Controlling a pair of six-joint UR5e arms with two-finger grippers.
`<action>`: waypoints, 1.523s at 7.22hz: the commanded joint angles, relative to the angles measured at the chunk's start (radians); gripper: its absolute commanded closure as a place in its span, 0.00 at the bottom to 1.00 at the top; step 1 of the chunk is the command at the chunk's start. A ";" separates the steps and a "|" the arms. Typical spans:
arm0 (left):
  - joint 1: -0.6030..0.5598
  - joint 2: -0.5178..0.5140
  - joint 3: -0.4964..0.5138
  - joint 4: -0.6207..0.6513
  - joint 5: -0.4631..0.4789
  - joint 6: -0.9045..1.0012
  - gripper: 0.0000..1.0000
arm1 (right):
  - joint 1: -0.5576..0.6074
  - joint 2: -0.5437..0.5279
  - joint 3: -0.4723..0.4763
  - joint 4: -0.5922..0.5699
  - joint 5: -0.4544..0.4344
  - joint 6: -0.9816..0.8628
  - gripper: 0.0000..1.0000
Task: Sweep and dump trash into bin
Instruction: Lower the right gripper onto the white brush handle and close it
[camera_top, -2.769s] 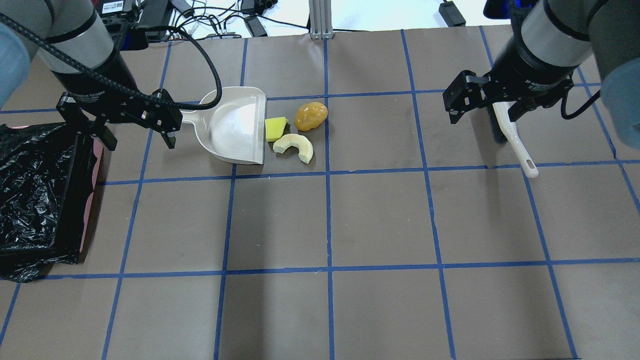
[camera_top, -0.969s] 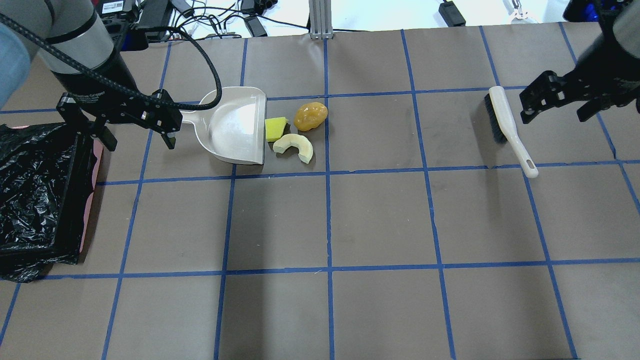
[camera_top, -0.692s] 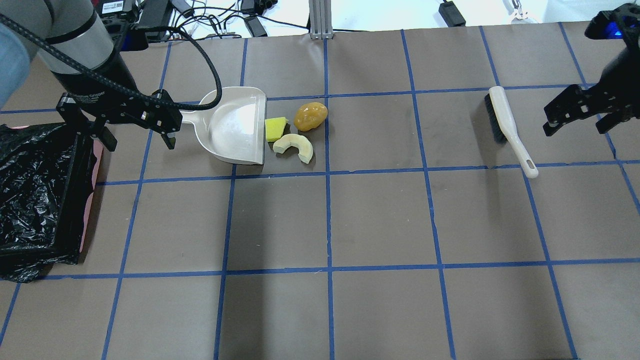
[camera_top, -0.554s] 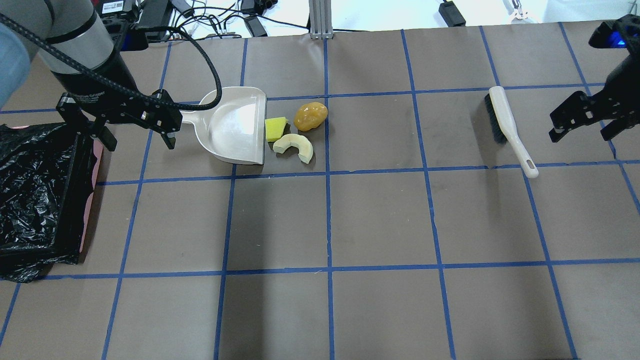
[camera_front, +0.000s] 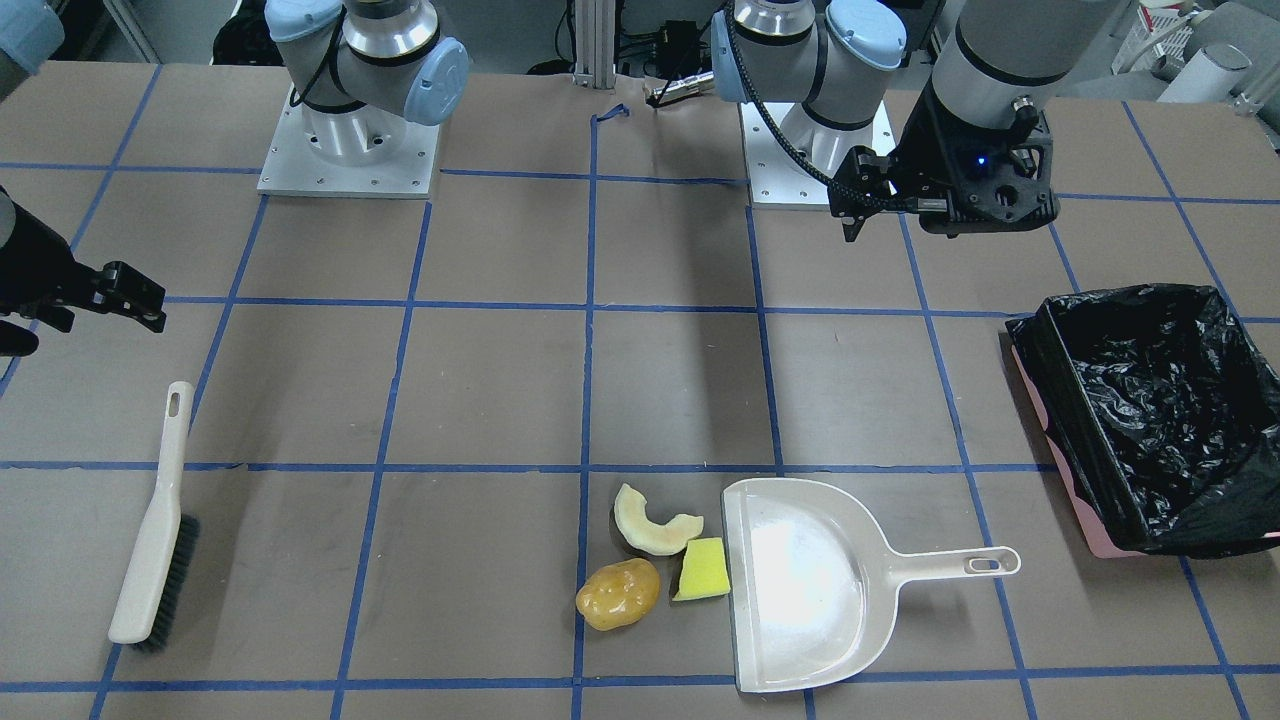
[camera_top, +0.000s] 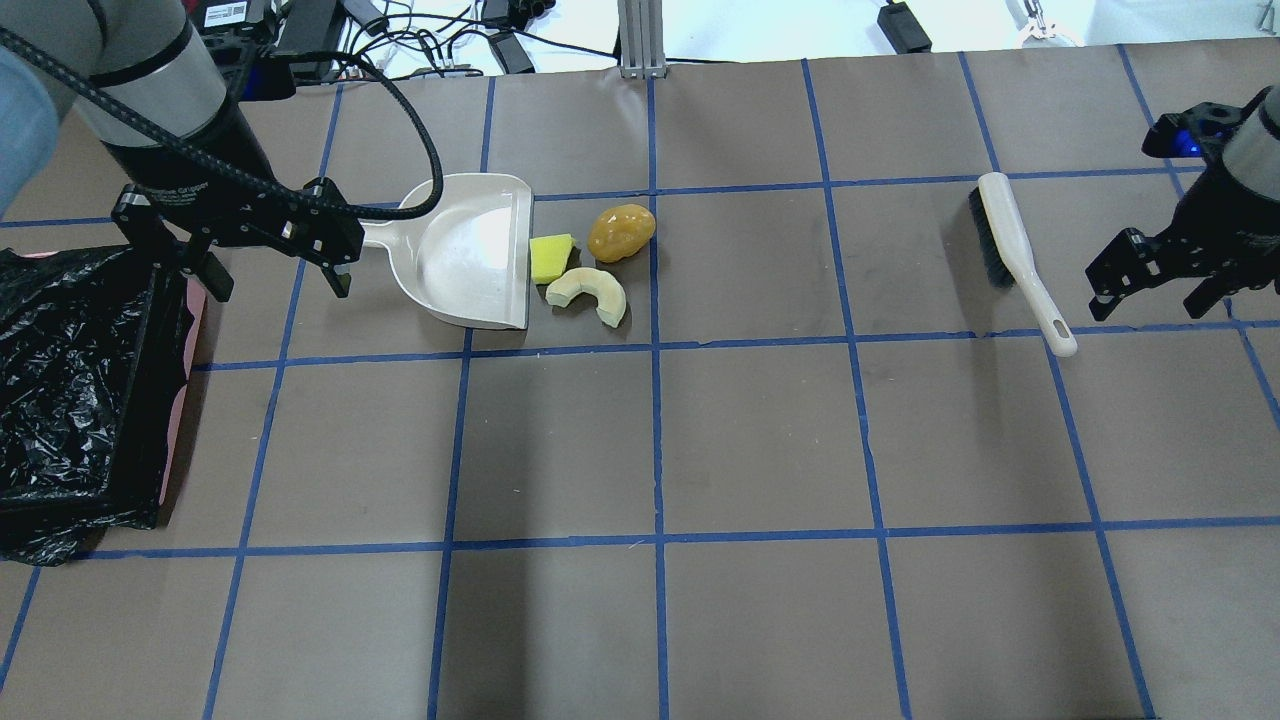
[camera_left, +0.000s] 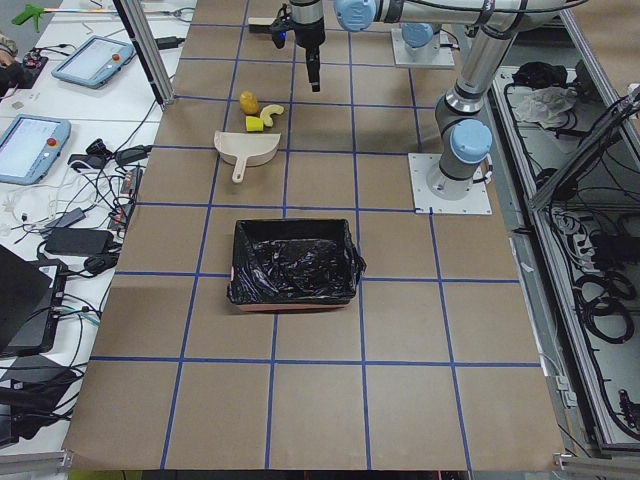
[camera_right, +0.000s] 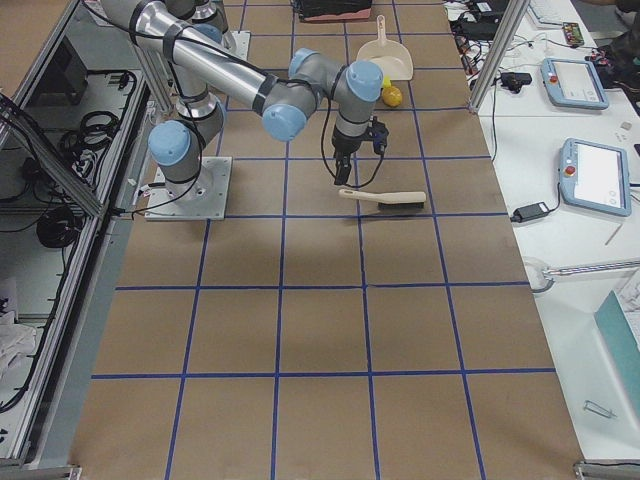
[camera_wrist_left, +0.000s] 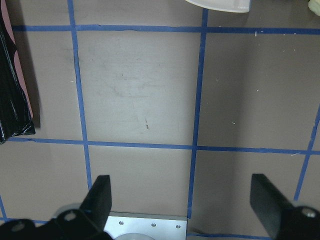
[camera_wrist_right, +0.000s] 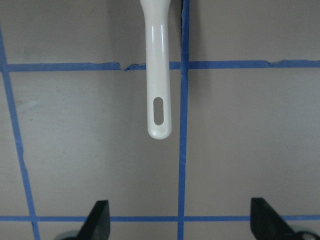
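The trash lies on the table next to the dustpan's (camera_top: 470, 250) open lip: a cream crescent slice (camera_top: 588, 293), a yellow-green wedge (camera_top: 551, 257) and a golden-brown lump (camera_top: 621, 232). The black-lined bin (camera_top: 60, 380) stands at the left edge. My left gripper (camera_top: 278, 283) is open and empty, hovering between the bin and the dustpan handle. My right gripper (camera_top: 1155, 300) is open and empty, to the right of the brush (camera_top: 1015, 255), which lies flat on the table. In the right wrist view the brush handle (camera_wrist_right: 159, 75) points towards the open fingers (camera_wrist_right: 97, 222).
Blue tape lines grid the brown table. Cables and power supplies (camera_top: 420, 40) lie beyond the far edge. The two arm bases (camera_front: 350, 130) stand at the robot's side of the table.
My right gripper has moved off the brush to the right, then down, staying open. The brush, dustpan, trash and left arm have not moved.
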 joint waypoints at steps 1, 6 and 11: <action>0.002 0.001 0.001 0.002 0.002 0.000 0.00 | 0.010 0.059 0.005 -0.047 -0.006 0.013 0.00; 0.002 0.000 0.001 0.002 0.000 0.002 0.00 | 0.079 0.180 0.007 -0.136 -0.004 0.062 0.02; 0.025 -0.078 -0.019 0.145 0.000 0.231 0.00 | 0.074 0.231 0.005 -0.176 -0.015 0.061 0.16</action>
